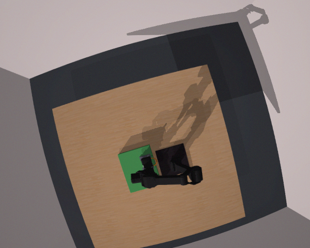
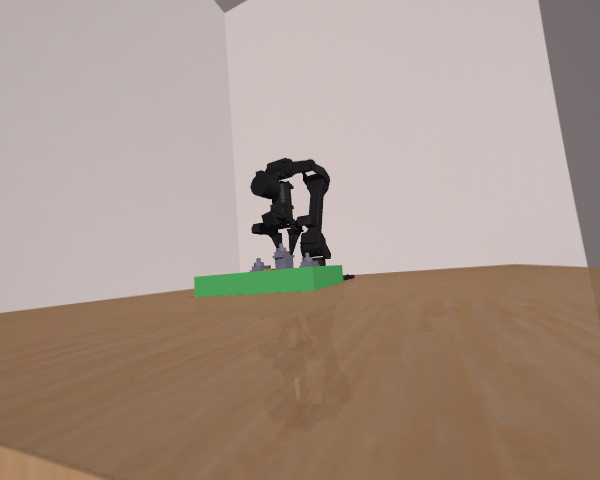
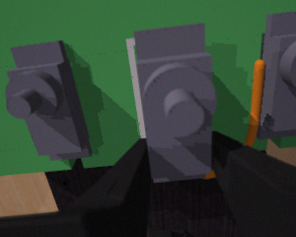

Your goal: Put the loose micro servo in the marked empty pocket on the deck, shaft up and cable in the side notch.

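My gripper point(image 2: 285, 250) point(image 3: 177, 142) is shut on the loose micro servo point(image 2: 283, 260) point(image 3: 180, 160), a grey block held upright with its shaft up. In the exterior view it stands higher than the two servos beside it, over the green deck point(image 1: 125, 160) point(image 2: 253, 286) point(image 3: 104, 30). The white pocket outline point(image 3: 137, 89) shows along the servo's left side; the servo hides the rest. Whether its lower end is inside the pocket cannot be told. An orange cable point(image 1: 155, 161) point(image 3: 258, 89) curves beside its right side; the side notch is not visible.
Fitted grey servos stand on both sides of the held one, a left one point(image 3: 51, 118) and a right one point(image 3: 286, 104). A black square plate point(image 1: 171, 160) lies beside the deck under the arm, on the wooden table top point(image 1: 96, 133).
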Available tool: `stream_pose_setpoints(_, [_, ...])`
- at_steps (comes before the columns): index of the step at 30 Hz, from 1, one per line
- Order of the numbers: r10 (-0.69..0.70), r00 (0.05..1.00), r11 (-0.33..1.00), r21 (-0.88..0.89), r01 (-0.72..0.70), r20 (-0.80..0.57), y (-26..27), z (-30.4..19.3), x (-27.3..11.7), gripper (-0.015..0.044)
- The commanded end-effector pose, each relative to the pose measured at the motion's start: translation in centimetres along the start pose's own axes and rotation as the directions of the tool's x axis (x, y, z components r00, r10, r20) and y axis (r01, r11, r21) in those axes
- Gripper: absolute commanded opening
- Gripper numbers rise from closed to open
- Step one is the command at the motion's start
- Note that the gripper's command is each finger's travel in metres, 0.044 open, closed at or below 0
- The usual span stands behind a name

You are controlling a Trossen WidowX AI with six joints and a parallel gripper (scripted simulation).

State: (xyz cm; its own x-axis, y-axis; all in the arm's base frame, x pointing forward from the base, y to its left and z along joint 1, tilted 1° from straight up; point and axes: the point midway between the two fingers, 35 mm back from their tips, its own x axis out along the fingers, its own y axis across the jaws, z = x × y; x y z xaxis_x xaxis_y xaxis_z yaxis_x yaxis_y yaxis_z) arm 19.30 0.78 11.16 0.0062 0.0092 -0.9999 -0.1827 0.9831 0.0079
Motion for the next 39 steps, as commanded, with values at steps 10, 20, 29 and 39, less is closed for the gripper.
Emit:
stream_pose_setpoints(10, [-0.001,1.000,1.000,-0.003,0.001,0.000,0.0,0.0,1.2,0.0000])
stream_pose_setpoints(20, [-0.001,1.000,1.000,-0.003,0.001,0.000,0.0,0.0,2.0,0.0000])
stream_pose_setpoints(29, [-0.001,1.000,1.000,-0.003,0.001,0.000,0.0,0.0,2.8,0.0000])
stream_pose_setpoints(39, [-0.001,1.000,1.000,-0.003,0.001,0.000,0.0,0.0,3.5,0.0026])
